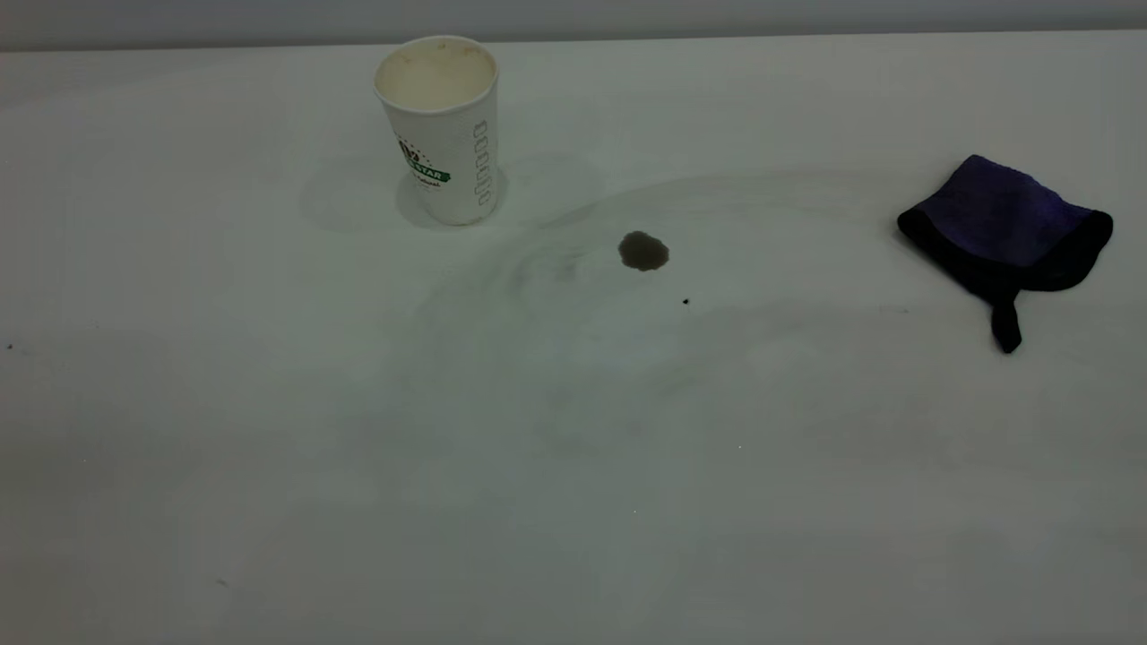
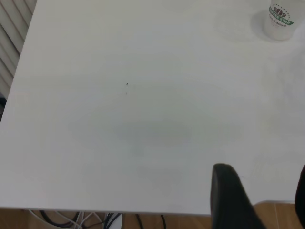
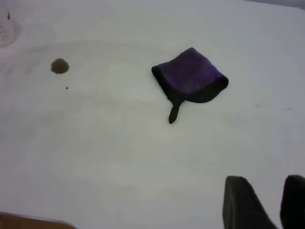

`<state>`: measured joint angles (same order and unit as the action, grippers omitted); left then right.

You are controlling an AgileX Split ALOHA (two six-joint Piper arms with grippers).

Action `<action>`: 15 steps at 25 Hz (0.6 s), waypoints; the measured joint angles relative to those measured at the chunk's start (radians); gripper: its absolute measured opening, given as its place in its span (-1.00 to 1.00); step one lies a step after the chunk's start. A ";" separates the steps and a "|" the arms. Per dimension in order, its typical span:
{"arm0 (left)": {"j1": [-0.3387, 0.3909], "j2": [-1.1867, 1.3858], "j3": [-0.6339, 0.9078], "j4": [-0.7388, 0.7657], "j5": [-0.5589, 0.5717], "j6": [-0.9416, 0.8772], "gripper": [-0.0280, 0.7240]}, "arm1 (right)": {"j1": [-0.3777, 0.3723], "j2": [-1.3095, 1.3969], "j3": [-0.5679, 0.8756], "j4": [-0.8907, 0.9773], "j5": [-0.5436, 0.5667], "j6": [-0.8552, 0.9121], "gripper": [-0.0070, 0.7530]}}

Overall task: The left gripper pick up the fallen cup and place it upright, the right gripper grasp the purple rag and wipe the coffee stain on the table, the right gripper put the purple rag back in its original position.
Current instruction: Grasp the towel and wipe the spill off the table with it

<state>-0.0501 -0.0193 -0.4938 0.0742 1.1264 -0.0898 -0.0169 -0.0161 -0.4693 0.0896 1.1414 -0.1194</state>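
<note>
The cup (image 1: 444, 130) stands upright at the back left of the table (image 1: 538, 493), its cream inside showing; it also appears far off in the left wrist view (image 2: 280, 19). To its right and nearer lies the coffee stain (image 1: 642, 251), a dark blot also in the right wrist view (image 3: 59, 66). The purple rag (image 1: 1008, 224) lies flat at the far right, its black tab pointing forward (image 3: 190, 78). Neither arm shows in the exterior view. My left gripper (image 2: 264, 191) hangs open over the table's edge, far from the cup. My right gripper (image 3: 269, 195) is open, empty, short of the rag.
A tiny black speck (image 1: 685, 301) sits just beside the stain. Faint grey smears arc across the tabletop around it. In the left wrist view the table edge (image 2: 71, 209) shows, with cables (image 2: 95, 220) and a wooden floor below.
</note>
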 joint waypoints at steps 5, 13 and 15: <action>0.000 0.000 0.000 0.000 0.000 -0.001 0.14 | 0.000 0.047 -0.045 -0.002 -0.028 0.047 -0.34; 0.000 0.000 0.000 0.000 0.000 -0.001 0.14 | 0.000 0.563 -0.306 -0.069 -0.130 0.039 0.05; 0.000 0.000 0.000 0.000 0.000 -0.001 0.14 | 0.000 0.695 -0.339 -0.090 -0.153 0.039 0.34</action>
<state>-0.0501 -0.0193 -0.4938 0.0742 1.1264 -0.0906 -0.0169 0.6784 -0.8084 0.0000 0.9885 -0.0808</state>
